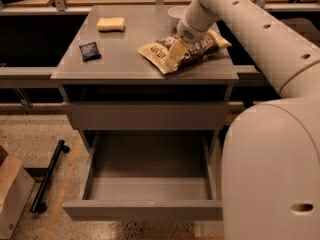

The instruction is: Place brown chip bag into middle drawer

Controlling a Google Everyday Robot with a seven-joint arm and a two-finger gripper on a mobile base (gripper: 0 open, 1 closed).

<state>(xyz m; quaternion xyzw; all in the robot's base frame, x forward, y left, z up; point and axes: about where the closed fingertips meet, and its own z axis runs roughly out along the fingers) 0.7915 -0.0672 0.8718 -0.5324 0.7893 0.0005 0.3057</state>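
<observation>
The brown chip bag [197,48] lies flat on the right part of the grey cabinet top [125,59], dark brown with cream ends. My gripper [173,54] is down on the bag's left half and touches it, with the arm reaching in from the upper right. The bag rests on the top and is not lifted. The middle drawer [142,210] is pulled out below, a deep grey box with nothing in it, straight under the cabinet top.
A yellow sponge-like block [110,24] and a small dark flat packet [90,50] lie on the left of the cabinet top. A white bowl [176,13] stands behind the bag. Another closed drawer front [145,116] is above the open drawer. A black bar [47,176] and a cardboard box [10,194] are on the floor at left. My own body [272,174] fills the right.
</observation>
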